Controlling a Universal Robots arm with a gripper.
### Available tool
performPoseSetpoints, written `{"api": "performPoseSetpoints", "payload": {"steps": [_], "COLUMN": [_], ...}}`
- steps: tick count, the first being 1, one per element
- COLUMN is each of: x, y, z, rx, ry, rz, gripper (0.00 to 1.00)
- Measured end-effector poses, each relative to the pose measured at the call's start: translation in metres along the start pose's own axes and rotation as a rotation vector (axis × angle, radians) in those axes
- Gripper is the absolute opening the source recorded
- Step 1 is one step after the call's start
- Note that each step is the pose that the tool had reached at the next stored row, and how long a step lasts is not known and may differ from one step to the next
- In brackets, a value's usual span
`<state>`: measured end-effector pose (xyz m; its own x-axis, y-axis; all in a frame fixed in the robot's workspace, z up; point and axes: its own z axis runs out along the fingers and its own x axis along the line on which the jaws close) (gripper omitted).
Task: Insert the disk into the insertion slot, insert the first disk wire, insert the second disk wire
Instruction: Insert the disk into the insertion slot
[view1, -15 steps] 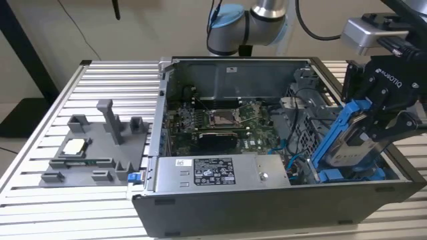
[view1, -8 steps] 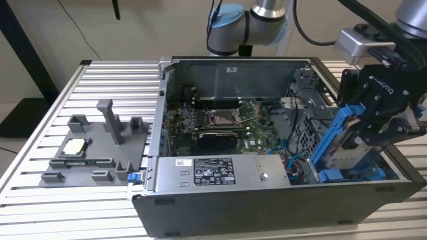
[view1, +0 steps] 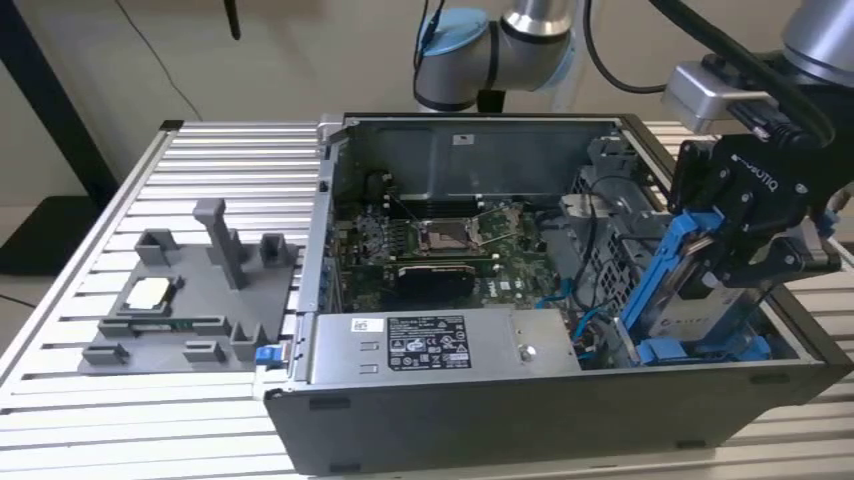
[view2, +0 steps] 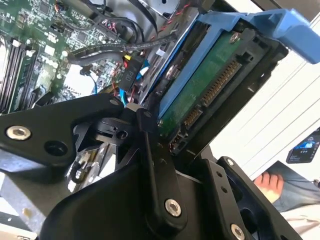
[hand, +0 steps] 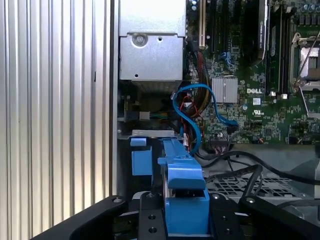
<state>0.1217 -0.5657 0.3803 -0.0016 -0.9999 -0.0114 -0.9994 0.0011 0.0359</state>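
One firm clamp of the claw (view1: 737, 268), closed down onto the disk (view1: 707, 315) and its blue carrier. Holds it on edge and tilted at 3 o'clock of the open computer case (view1: 534, 420) in the exterior view, lower end down inside the case against the perforated metal of the insertion slot (view1: 621, 235). Cannot tell how deep. Shows the disk's green circuit-board side and connector edge (view2: 200, 90) in the second wrist view. Places the motherboard (view1: 441, 240) at the case's centre and the grey power-supply box (view1: 427, 345) at 6 o'clock. Sees a blue cable (hand: 196, 86) looped near the carrier in the first wrist view. Puts the grey fixture tray (view1: 187, 290) at 9 o'clock on the slatted desk (view1: 134, 420), well apart.
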Motion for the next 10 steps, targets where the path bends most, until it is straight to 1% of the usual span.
{"api": "performPoseSetpoints", "payload": {"steps": [2, 4, 5, 6, 7, 10], "x": [-0.0002, -0.0001, 0.0, 0.0, 0.0, 0.0], "y": [-0.0001, -0.0002, -0.0001, -0.0001, -0.0001, 0.0001], "z": [0.0003, 0.0004, 0.0002, 0.0001, 0.0002, -0.0026], "rx": [0.0, 0.0001, 0.0, 0.0, 0.0, 0.0], "ry": [-0.0027, -0.0032, -0.0034, -0.0037, -0.0045, -0.0058], "rz": [0.0, 0.0, 0.0, 0.0, 0.0, 0.0], "gripper": [0.33, 0.34, 0.4, 0.4, 0.47, 0.47]}}
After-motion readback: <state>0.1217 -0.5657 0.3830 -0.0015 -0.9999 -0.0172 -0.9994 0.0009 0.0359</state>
